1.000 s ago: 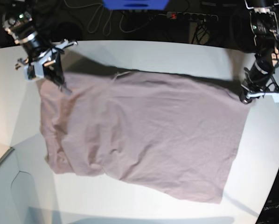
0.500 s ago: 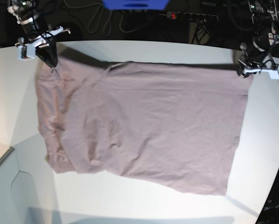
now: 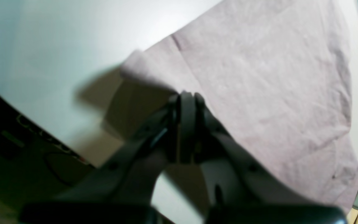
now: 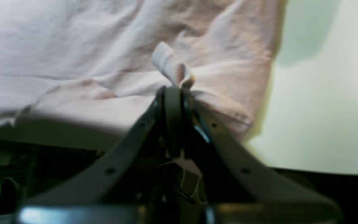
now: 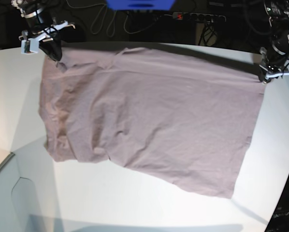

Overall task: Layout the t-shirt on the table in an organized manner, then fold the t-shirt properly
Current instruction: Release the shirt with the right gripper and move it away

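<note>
I have the right gripper (image 4: 174,88) clamped tight on a pinched fold of the t-shirt (image 5: 149,116) at its far corner, and the left gripper (image 3: 186,95) closed on the opposite far corner. The shirt lies spread across the table (image 5: 135,208), near its far edge.

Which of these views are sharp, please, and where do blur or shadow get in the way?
Base view: sharp, evenly lit, the t-shirt wrinkles clear on the table, whose edge bows. Left wrist view: soft, the left gripper a dark blur casting a shadow beside the cloth. Right wrist view: blurred throughout, the right gripper out of focus, cloth pinched at its tip.
</note>
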You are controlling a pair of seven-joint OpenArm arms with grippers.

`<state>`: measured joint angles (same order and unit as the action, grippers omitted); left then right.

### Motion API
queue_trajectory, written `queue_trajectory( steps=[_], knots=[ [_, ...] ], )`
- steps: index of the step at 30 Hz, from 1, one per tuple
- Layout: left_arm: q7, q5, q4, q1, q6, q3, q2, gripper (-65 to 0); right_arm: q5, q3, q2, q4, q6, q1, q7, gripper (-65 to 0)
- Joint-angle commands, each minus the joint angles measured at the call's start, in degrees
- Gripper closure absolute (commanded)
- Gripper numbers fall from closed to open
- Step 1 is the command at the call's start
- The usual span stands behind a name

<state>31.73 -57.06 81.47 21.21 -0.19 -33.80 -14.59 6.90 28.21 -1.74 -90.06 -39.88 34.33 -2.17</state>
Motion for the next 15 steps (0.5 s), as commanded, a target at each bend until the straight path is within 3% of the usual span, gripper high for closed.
queue_trajectory(
  steps=[1,5,10,12,15],
  knots=[
    [-0.82,-1.01,0.68,-0.07,-0.12,-0.44,-0.93,-0.1,0.97,0.15,0.46,-0.8,-0.12,0.44,-1.47,0.0],
    [-0.82,-1.1,0.68,0.28,-0.12,-0.62,-0.93,-0.2,0.88,0.06,-0.24,-0.8,-0.12,0.53,-1.3,-0.7],
    [-0.74,-1.1,0.86,2.39,-0.12,-0.62,-0.93,-0.5,0.88,-0.21,0.2,-1.41,-0.12,0.53,-1.3,-20.9],
    [-0.74,-1.01,0.86,3.18,-0.12,-0.62,-0.93,-0.6,1.06,0.32,1.96,-1.41,-0.12,0.18,-1.47,-28.3],
    [-0.74,-0.92,1.3,3.36,-0.12,-0.7,-0.93,-2.2,1.5,0.76,3.45,-1.41,-0.12,-0.17,-1.39,-34.1]
  ],
)
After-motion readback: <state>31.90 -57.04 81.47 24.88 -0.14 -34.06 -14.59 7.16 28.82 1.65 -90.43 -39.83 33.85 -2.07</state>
